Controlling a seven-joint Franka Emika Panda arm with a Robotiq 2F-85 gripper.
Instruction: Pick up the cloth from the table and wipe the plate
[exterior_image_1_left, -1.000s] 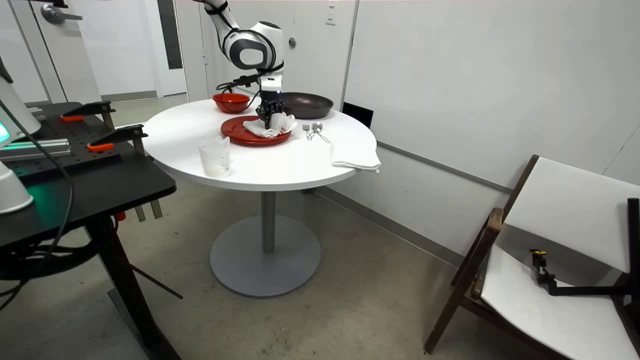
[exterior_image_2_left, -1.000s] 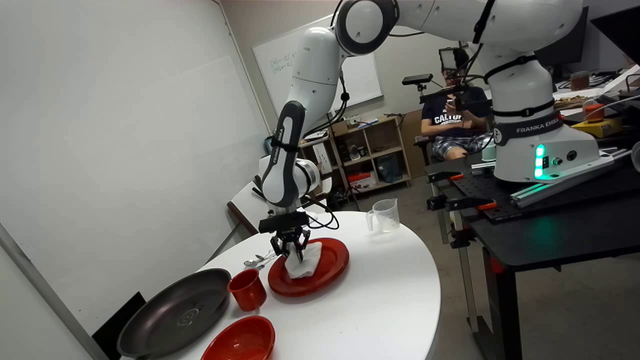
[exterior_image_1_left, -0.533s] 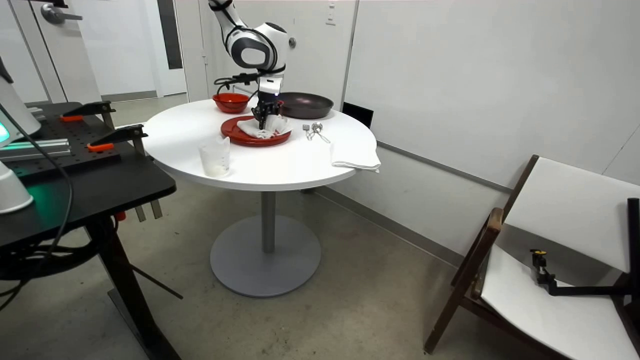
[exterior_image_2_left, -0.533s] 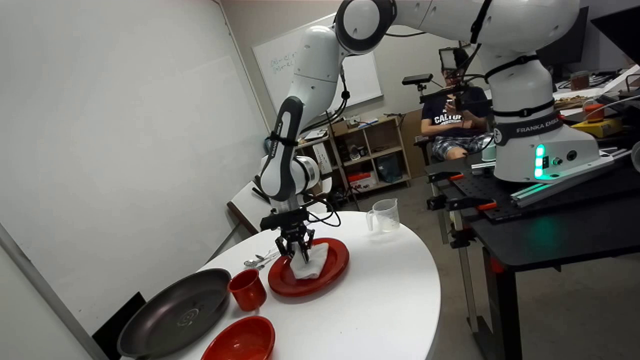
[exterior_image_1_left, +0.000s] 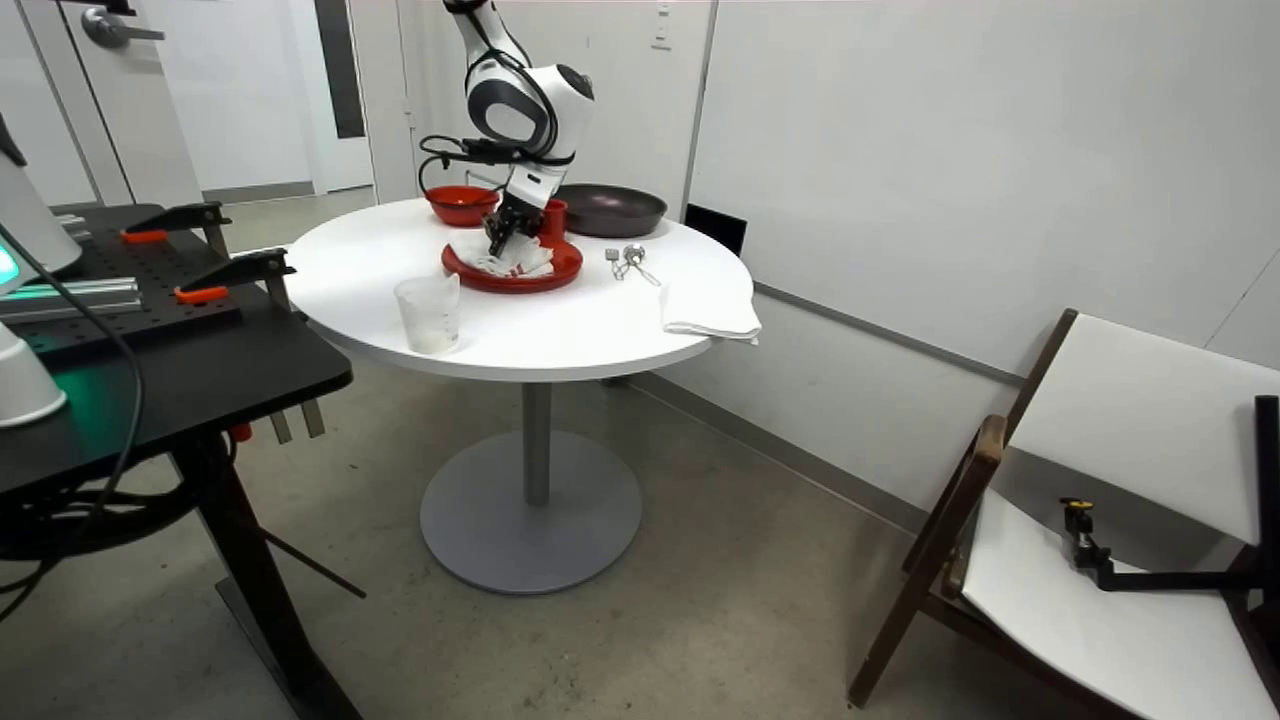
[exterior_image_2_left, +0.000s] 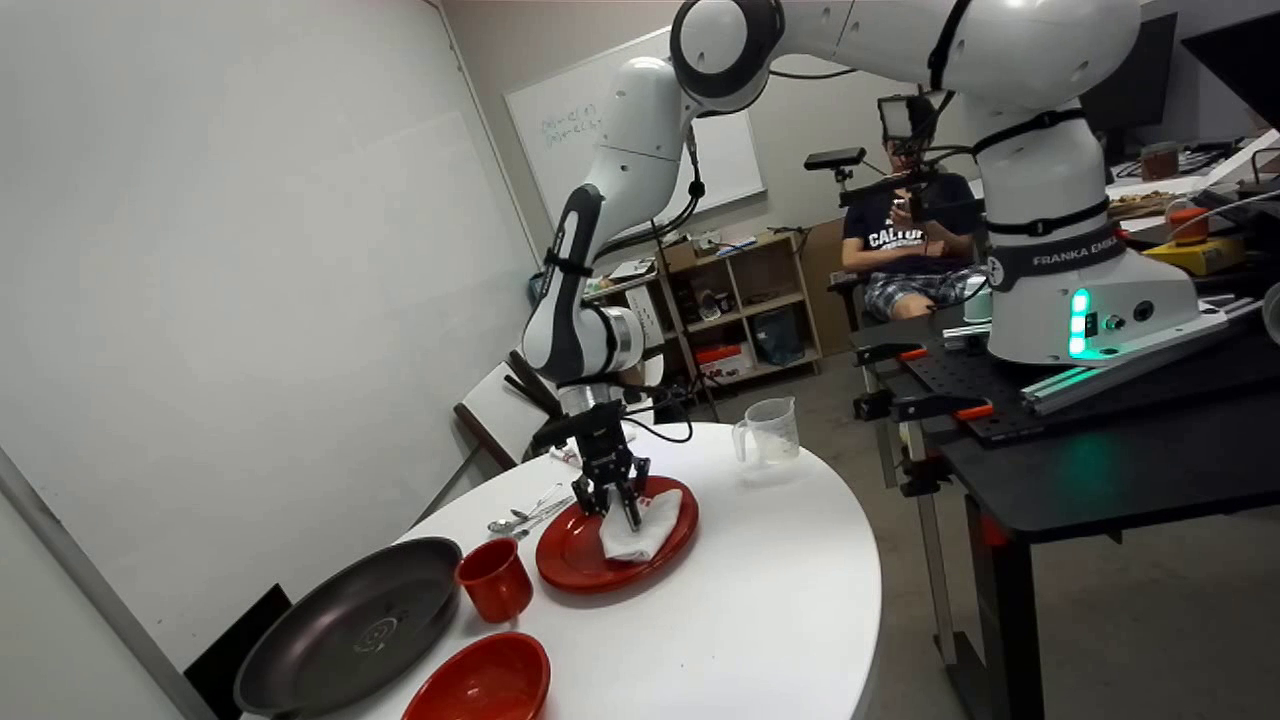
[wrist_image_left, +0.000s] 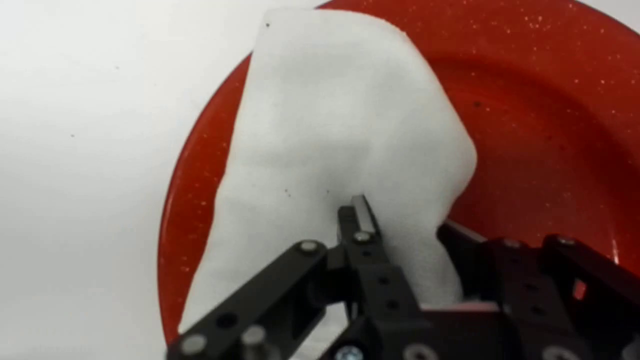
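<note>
My gripper (wrist_image_left: 400, 215) is shut on the cloth (wrist_image_left: 325, 125), a bunched part of it pinched between the fingers. In the wrist view the white cloth spreads beyond the fingertips, over the plate's rim on the left. The red plate (wrist_image_left: 525, 165) shows bare on the right side of that view. In both exterior views the plate (exterior_image_2_left: 565, 560) rests flat on the round white table (exterior_image_2_left: 740, 600). There the gripper (exterior_image_2_left: 620, 515) presses low over it with the cloth (exterior_image_2_left: 660, 515) beneath. The hand leans in an exterior view, its gripper (exterior_image_1_left: 497, 245) above the plate's left half.
Close to the plate stands a red mug (exterior_image_2_left: 495, 580), with a red bowl (exterior_image_2_left: 485, 685) and a dark pan (exterior_image_2_left: 355, 630) near it. A clear measuring cup (exterior_image_1_left: 430, 315), metal utensils (exterior_image_1_left: 630, 260) and a larger white cloth (exterior_image_1_left: 712, 315) over the rim are also on the table.
The gripper has dragged the cloth across the plate, away from the utensils and mug. The hand has tilted from upright to leaning. The plate has stayed in place.
</note>
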